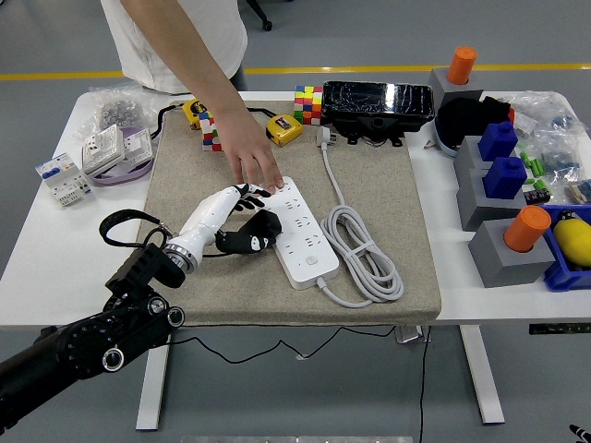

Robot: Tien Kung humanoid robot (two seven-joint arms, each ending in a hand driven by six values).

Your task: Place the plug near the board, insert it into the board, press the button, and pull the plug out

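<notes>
White power strip [297,231] lies diagonally on the mat; its white plug [324,137] lies unplugged, apart.
</notes>
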